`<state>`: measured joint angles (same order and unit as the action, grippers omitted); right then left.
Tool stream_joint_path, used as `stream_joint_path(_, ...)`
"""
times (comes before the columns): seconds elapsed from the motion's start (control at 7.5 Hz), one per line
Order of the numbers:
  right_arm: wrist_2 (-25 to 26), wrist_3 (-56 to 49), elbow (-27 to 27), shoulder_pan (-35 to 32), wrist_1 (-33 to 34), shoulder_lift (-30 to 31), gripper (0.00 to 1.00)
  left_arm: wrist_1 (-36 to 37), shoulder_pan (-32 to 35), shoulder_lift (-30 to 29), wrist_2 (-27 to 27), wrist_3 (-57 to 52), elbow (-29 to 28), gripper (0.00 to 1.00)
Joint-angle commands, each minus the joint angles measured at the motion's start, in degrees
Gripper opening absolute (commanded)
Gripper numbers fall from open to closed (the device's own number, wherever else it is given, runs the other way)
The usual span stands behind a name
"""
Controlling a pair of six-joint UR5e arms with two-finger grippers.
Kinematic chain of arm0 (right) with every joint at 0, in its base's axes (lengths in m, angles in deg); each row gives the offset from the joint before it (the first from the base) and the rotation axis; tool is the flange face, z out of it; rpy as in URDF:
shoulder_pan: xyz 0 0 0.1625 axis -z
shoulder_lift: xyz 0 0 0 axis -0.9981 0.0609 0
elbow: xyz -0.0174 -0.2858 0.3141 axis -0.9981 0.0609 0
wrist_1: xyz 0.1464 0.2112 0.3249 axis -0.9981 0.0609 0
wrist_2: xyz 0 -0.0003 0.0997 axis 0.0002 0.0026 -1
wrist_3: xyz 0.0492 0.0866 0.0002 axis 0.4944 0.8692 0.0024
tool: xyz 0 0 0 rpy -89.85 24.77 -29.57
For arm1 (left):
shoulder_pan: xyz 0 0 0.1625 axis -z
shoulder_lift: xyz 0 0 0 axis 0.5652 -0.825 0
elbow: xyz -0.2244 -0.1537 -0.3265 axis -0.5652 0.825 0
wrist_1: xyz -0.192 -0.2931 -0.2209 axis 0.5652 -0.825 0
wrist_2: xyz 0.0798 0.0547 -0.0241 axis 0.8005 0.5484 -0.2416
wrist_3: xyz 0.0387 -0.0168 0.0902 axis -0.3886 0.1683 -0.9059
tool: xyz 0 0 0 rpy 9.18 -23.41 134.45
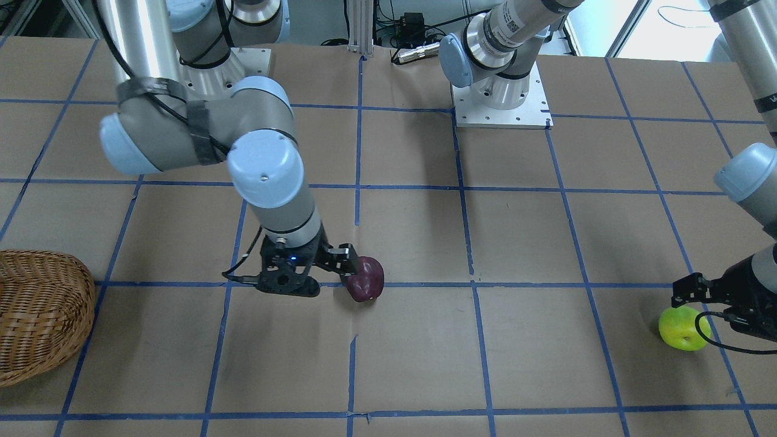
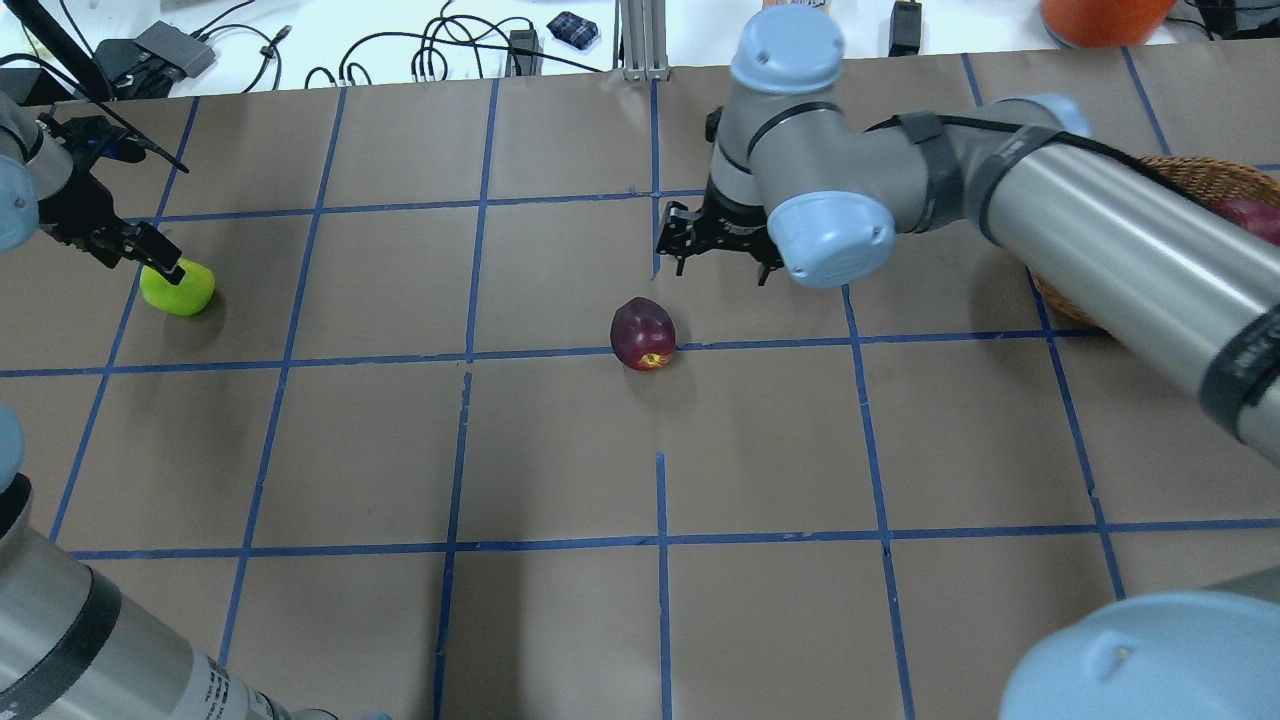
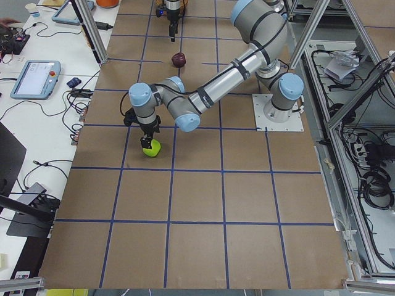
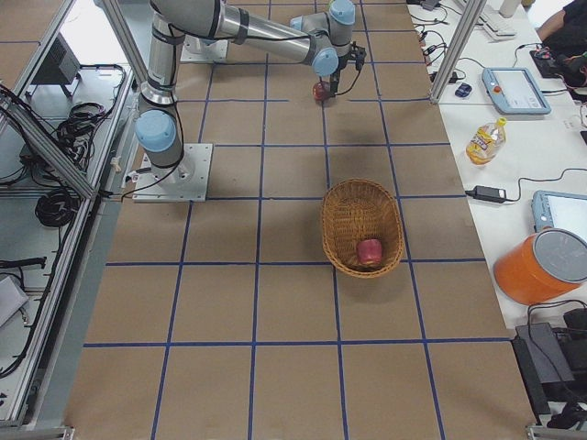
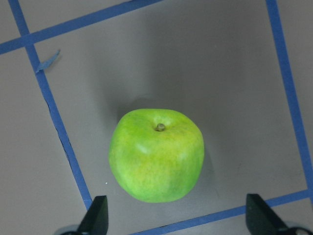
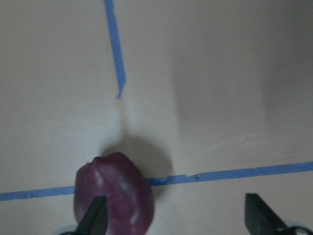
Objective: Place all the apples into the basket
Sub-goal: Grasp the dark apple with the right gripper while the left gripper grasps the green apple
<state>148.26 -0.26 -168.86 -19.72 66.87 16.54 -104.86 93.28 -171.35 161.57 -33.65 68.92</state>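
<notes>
The yellow-green apple (image 5: 156,154) lies on the table at the robot's far left. My left gripper (image 5: 177,218) hangs open just above it, fingers apart on either side; it also shows in the overhead view (image 2: 150,255). The maroon apple (image 2: 643,333) lies mid-table. My right gripper (image 6: 176,220) is open and low beside it, and the apple (image 6: 115,196) sits by one fingertip, off centre. The red apple (image 4: 370,250) lies inside the wicker basket (image 4: 348,215) at the robot's far right.
The table is brown paper with a blue tape grid. The arms' base plates (image 1: 501,106) stand at the robot's edge. A side bench beyond the table's far edge holds an orange bucket (image 4: 541,266), a bottle (image 4: 483,140) and tablets.
</notes>
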Motion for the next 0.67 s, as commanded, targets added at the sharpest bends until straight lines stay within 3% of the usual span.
stream_joint_path(0.0,-0.63,3.16,-0.20,-3.81,4.36,-3.88,1.00,2.29,-0.07,-1.37,0.06,-0.40,-0.03,1.00)
stream_joint_path(0.53,-0.72,-3.23,-0.91,-4.52,5.14,-6.35,1.00,2.74,-1.47,-3.48,-0.90,-0.31,0.33,1.00)
